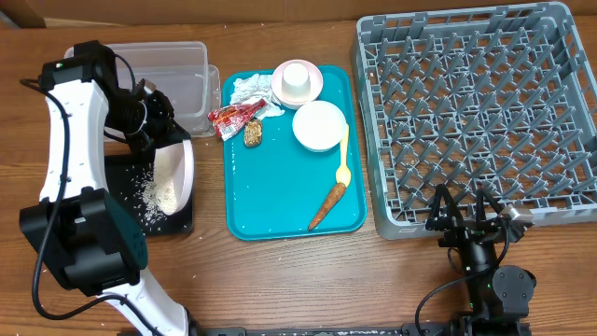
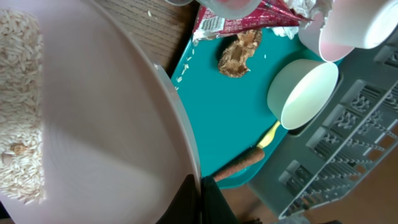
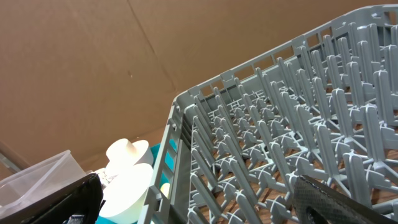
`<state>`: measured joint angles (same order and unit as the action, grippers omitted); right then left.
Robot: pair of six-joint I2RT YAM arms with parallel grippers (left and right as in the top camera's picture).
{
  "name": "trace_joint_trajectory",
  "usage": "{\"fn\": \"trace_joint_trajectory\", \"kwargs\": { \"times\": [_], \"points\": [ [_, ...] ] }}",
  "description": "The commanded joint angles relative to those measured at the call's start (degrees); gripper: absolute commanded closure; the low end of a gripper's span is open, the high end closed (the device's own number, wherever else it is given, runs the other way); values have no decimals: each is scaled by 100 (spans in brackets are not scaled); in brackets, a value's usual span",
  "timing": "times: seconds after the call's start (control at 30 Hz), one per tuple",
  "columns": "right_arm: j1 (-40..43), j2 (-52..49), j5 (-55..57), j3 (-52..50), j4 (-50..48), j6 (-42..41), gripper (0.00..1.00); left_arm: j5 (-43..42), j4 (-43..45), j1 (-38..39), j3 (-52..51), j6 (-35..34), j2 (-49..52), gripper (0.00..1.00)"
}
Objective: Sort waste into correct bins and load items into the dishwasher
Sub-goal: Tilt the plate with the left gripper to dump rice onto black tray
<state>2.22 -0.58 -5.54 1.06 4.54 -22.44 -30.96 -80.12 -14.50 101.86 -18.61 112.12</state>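
My left gripper (image 1: 160,138) is shut on the rim of the large white plate (image 1: 175,173), holding it tilted over the black tray (image 1: 119,168). Rice (image 1: 149,196) lies on the plate and scattered on that tray. In the left wrist view the fingers (image 2: 200,199) pinch the plate (image 2: 112,124), with rice (image 2: 18,112) on it. The teal tray (image 1: 280,201) holds a napkin (image 1: 250,89), red wrapper (image 1: 233,117), brown lump (image 1: 252,133), bowl (image 1: 319,126), cup on the pink dish (image 1: 298,82), yellow spoon (image 1: 343,159) and carrot (image 1: 327,205). My right gripper (image 1: 464,210) is open and empty at the grey rack's (image 1: 476,112) front edge.
The clear tub (image 1: 187,75) stands behind the black tray, left of the teal tray. The rack's pegs (image 3: 280,137) fill the right wrist view between the spread fingers (image 3: 199,205). The tub's corner (image 3: 37,177) and the bowl (image 3: 124,190) show beyond it.
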Motion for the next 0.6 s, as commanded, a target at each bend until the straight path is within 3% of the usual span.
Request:
{"fn": "trace_joint_trajectory", "kwargs": {
  "times": [0.0, 0.57],
  "points": [
    [-4, 42, 35, -59, -26, -13, 0, -365, -44, -164, -24, 269, -114, 96],
    [-4, 42, 35, -59, -26, -13, 0, -1014, -221, -1134, -26, 706, -114, 96]
  ]
}}
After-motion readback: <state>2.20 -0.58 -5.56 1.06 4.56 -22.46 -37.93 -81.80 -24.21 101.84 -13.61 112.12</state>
